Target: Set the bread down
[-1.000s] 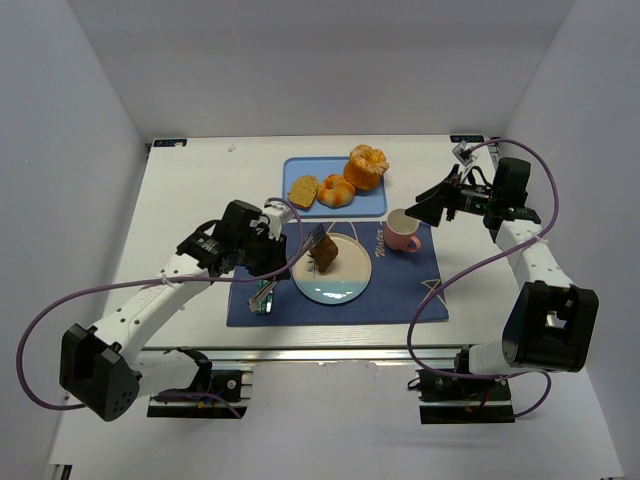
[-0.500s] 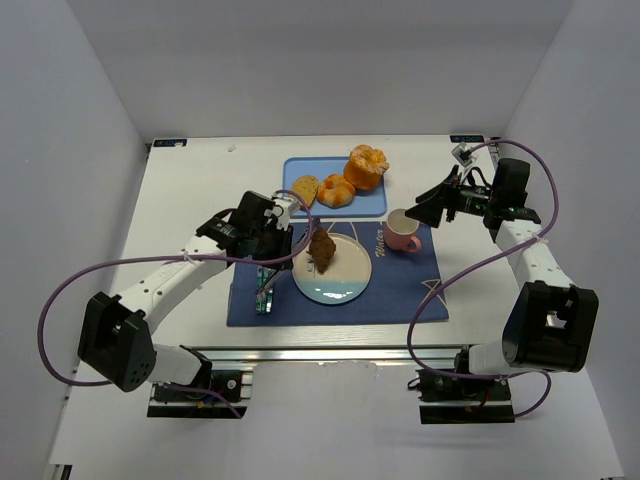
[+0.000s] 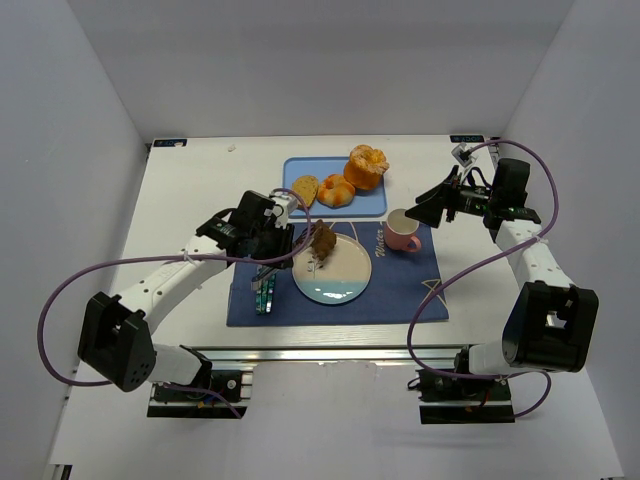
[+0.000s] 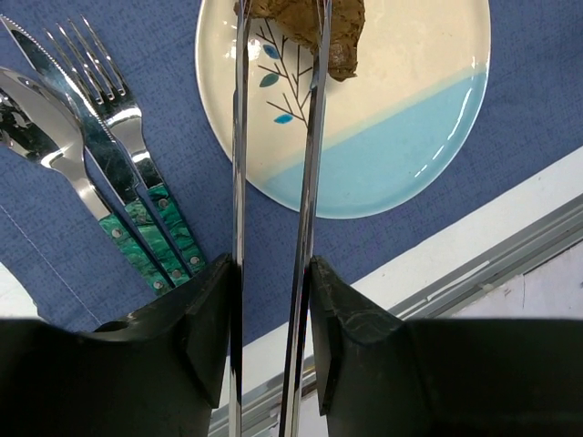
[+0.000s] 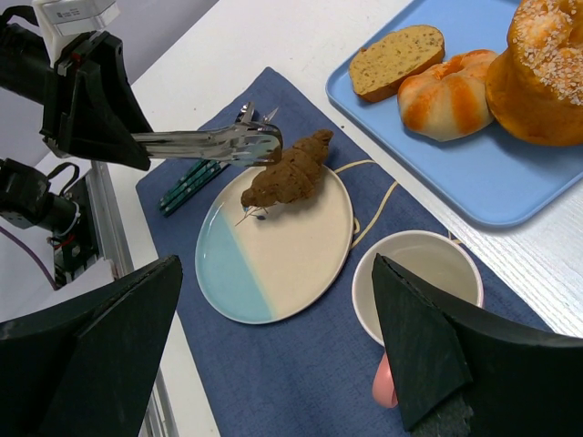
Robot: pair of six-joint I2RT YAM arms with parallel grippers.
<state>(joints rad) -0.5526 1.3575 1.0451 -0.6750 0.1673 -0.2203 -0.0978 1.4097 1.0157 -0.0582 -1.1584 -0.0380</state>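
Steel tongs are clamped in my left gripper, blades slightly apart with one end of the bread between them; I can't tell whether they pinch it. The bread is on the cream half of the plate, at its far rim. My right gripper hangs wide open near the cup, holding nothing.

**Your two arms, from above and from the right wrist.** Your left arm and right arm have white tubular links between bulky black joint housings. On each, a purple cable hangs in a loose loop from shoulder to wrist. Your left wrist carries a white printed label. Your right fingers are matte black wedges.
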